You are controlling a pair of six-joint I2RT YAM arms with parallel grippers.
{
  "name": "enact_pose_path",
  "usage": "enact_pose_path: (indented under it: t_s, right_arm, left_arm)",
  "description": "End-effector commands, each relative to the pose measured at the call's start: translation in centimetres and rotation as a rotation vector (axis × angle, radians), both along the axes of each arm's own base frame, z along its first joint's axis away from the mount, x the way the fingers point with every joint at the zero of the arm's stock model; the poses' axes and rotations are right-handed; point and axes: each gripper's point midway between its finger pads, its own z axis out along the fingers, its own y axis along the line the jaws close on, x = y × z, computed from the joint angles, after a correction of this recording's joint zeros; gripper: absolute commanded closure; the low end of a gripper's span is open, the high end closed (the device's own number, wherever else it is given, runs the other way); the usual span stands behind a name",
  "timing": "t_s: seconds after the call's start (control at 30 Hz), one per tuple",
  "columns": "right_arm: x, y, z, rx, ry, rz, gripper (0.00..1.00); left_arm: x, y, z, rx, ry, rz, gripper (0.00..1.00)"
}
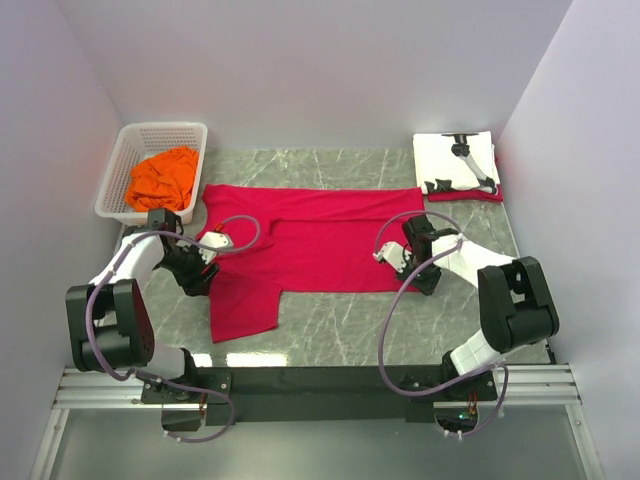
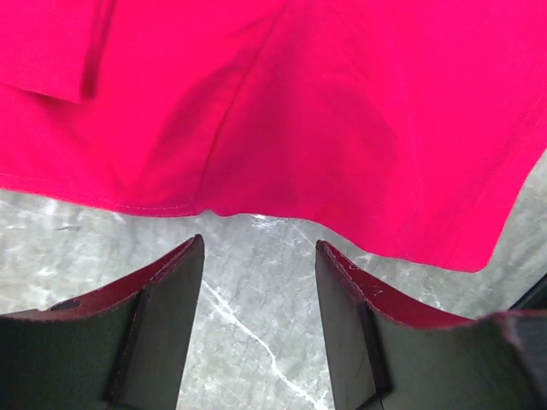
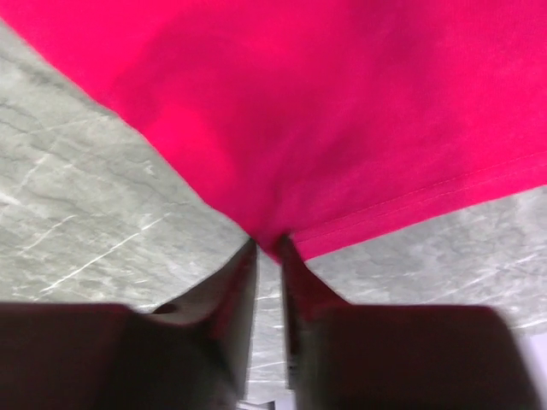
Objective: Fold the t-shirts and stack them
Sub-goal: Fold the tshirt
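Basket (image 1: 118,170) of white plastic lattice stands at the far left corner of the table (image 1: 350,330), with the orange t-shirt (image 1: 162,178) crumpled inside it. Just beside the basket begins the crimson t-shirt (image 1: 320,235), spread flat across the middle of the table, with one part reaching out toward the near edge on the left.

The left tool (image 1: 222,241) sits low at the left end of this shirt. In its wrist view the left tool (image 2: 256,248) has its jaws well apart and grips nothing: bare marbled table lies between the fingers (image 2: 167,290), and the crimson t-shirt (image 2: 299,111) ends in a hem just beyond their tips.

The right tool (image 1: 385,255) meets the shirt's right end. Its wrist view shows the right tool (image 3: 267,248) nearly closed, the hem of the crimson t-shirt (image 3: 359,111) pinched between its tips.

At the far right corner the white t-shirt (image 1: 440,155) lies folded on a red cloth (image 1: 465,196). Its black print is too small to read.
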Motion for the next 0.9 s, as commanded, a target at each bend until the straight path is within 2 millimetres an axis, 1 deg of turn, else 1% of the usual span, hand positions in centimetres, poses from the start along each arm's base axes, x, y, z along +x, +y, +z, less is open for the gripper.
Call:
enact_pose_path:
  t_s: [0.0, 0.03, 0.1, 0.13, 0.3, 0.5, 0.6, 0.7, 0.73, 0.77, 0.8, 0.83, 0.87]
  right_arm:
    - [0.3, -0.6, -1.8, -0.031, -0.002, -0.001, 0.81]
    - [0.4, -0.6, -1.8, -0.032, -0.002, -0.004, 0.9]
    - [0.6, -0.5, -1.7, -0.03, -0.005, -0.006, 0.99]
    - [0.6, -0.5, -1.6, -0.03, -0.007, -0.009, 1.0]
    - [0.9, -0.3, -1.2, -0.024, -0.007, -0.005, 1.0]
    - [1.3, -0.3, -1.0, -0.019, -0.011, -0.025, 1.0]
    - [1.6, -0.2, -0.9, -0.016, -0.017, -0.032, 1.0]
    - [1.7, -0.2, -0.7, -0.014, -0.016, -0.035, 1.0]
    - [1.8, -0.3, -0.6, -0.015, -0.02, -0.041, 1.0]
    - [1.9, -0.4, -0.6, -0.014, -0.021, -0.041, 1.0]
    - [1.9, -0.3, -0.6, -0.013, -0.021, -0.041, 1.0]
    - [1.9, -0.3, -0.5, -0.013, -0.022, -0.041, 1.0]
    - [1.8, -0.4, -0.5, -0.013, -0.021, -0.041, 1.0]
  left_arm:
    - [-0.1, 0.1, -0.4, 0.016, -0.053, -0.055, 0.4]
    - [-0.3, 0.1, -0.7, 0.019, -0.057, -0.056, 0.4]
    - [0.0, 0.1, -0.7, 0.02, -0.081, -0.064, 0.4]
    - [0.0, 0.1, -0.8, 0.019, -0.086, -0.061, 0.4]
    - [1.2, -0.4, 0.0, -0.008, -0.138, -0.072, 0.42]
    - [1.1, -1.3, -0.4, -0.014, -0.131, -0.118, 0.46]
    - [0.8, -1.8, -1.2, -0.01, -0.105, -0.128, 0.48]
    - [0.2, -1.9, -2.8, 0.009, -0.06, -0.135, 0.48]
    - [0.1, -1.8, -3.3, 0.017, -0.046, -0.128, 0.48]
    - [0.4, -1.4, -3.7, 0.039, -0.056, -0.122, 0.49]
    - [0.0, -1.3, -4.2, 0.048, -0.043, -0.127, 0.5]
    - [-0.2, -1.1, -4.5, 0.057, -0.036, -0.135, 0.54]
    - [-0.4, -1.0, -4.7, 0.067, -0.032, -0.139, 0.55]
